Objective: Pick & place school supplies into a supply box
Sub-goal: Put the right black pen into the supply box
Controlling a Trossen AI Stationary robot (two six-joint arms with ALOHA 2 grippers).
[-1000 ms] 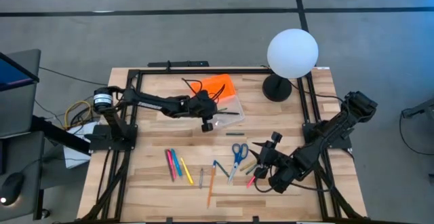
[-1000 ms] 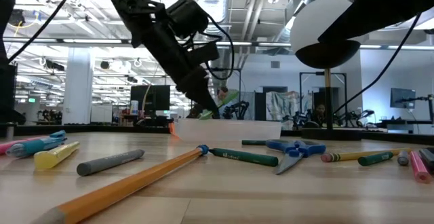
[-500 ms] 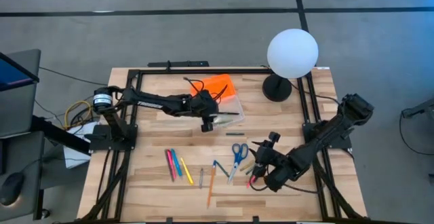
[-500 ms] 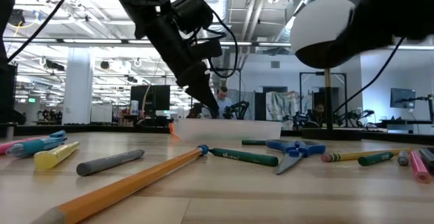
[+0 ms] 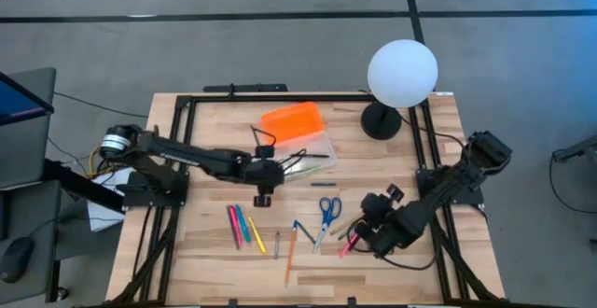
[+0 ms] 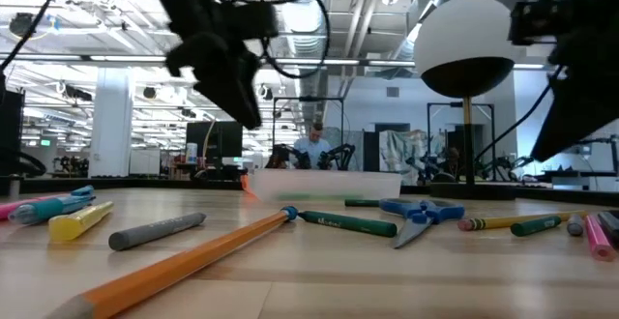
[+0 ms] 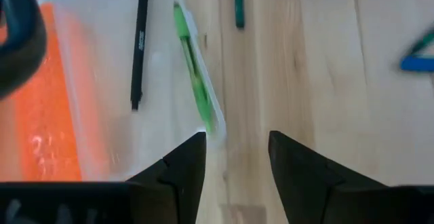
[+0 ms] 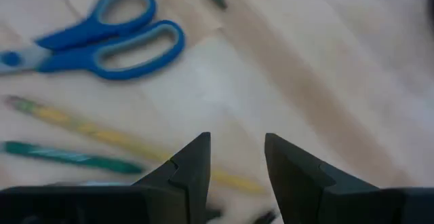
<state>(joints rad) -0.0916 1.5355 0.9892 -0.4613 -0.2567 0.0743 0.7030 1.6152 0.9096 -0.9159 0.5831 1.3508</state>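
1. Left end effector (image 5: 263, 196) hangs over the table (image 5: 205, 224), just beside the near edge of the supply box (image 5: 300, 140); its two fingers stand apart and hold nothing.
2. Seen from the left wrist, a green pen (image 7: 193, 71) and a black pen (image 7: 138, 44) lie inside the clear box, beside its orange lid (image 7: 47, 102).
3. Right end effector (image 5: 366, 226) is near the blue scissors (image 5: 327, 213), on the side far from the box; its fingers are partly open and empty.
4. Below it lie a yellow pencil (image 8: 102, 137) and a green pencil (image 8: 68, 156).
5. More pens, pink, yellow and blue (image 5: 242, 226), and an orange pencil (image 5: 290, 254) lie on the table, well apart from the box.
6. A white globe lamp (image 5: 401, 73) stands beside the box.
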